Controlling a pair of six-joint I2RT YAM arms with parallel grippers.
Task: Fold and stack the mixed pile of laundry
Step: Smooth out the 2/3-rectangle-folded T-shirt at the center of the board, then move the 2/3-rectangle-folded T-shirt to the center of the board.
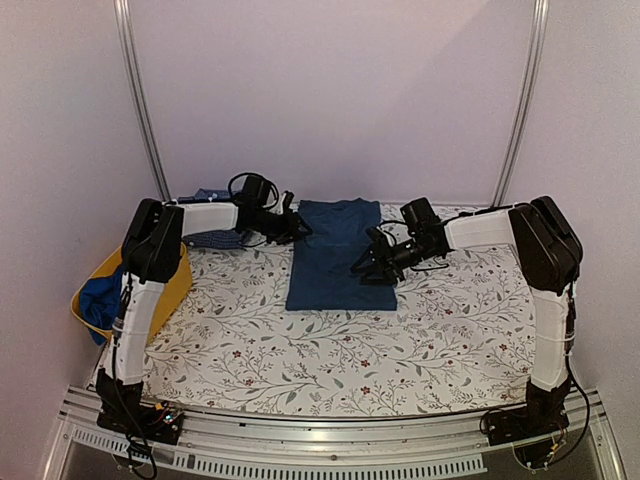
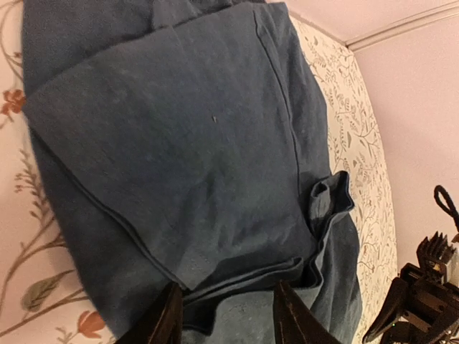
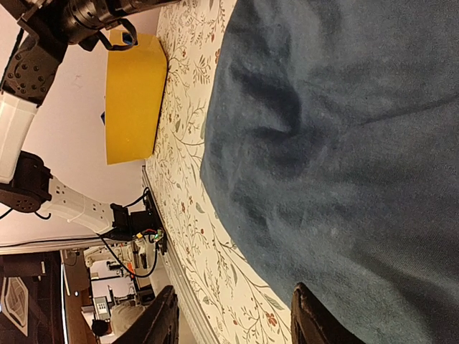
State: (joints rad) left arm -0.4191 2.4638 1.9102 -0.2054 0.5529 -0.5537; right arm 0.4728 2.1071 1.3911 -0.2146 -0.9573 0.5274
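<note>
Navy garment [image 1: 335, 255], yellow tub [image 1: 180, 285] at left

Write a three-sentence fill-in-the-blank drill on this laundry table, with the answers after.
1. The dark navy garment lies folded on a tablecloth whose print is ____.
2. The tub holding the royal-blue cloth is coloured ____.
3. The left pincer and right pincer, both at the garment, have their jaws ____.
Missing words: floral; yellow; open.

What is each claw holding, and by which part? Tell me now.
Nothing. The left claw and right claw both stand open over edges of the folded navy garment, which lies flat.
</note>
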